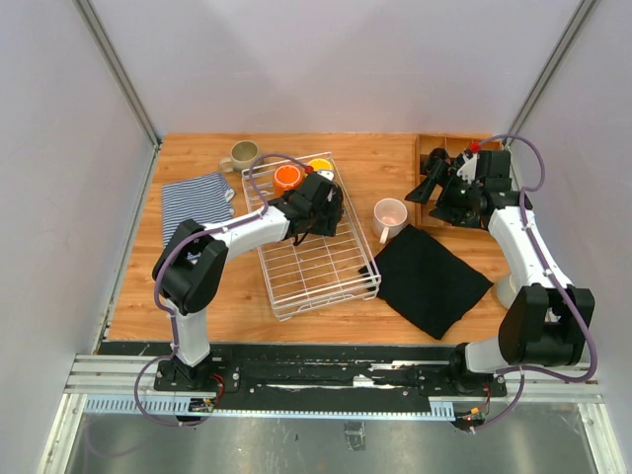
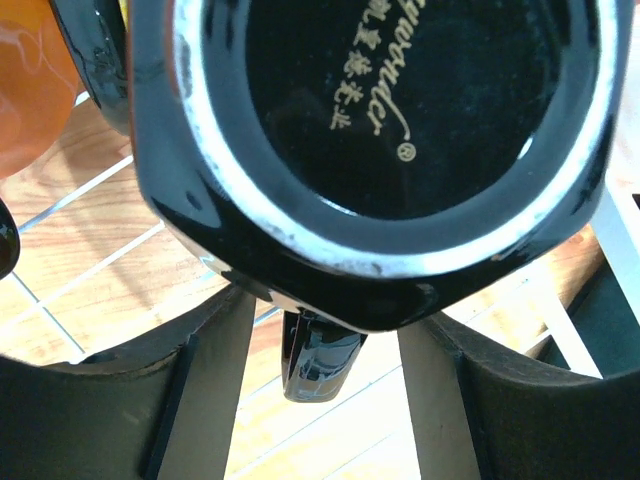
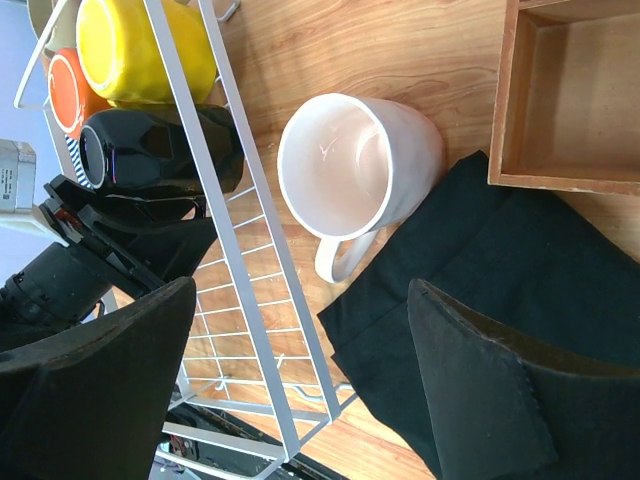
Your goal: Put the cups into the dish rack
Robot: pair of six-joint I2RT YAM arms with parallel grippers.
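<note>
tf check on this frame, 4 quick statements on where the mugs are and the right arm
1. The pink mug is in the dish rack. False: it stands on the table, between the rack and the black cloth.
2. The orange mug, yellow mug and black mug are in the rack. True.
3. The right gripper holds a mug. False: its jaws are open and empty.
4. The beige mug sits on the table outside the rack. True.

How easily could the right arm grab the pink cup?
Probably easily: the pink cup stands upright just ahead of the open right gripper, with nothing between them.
</note>
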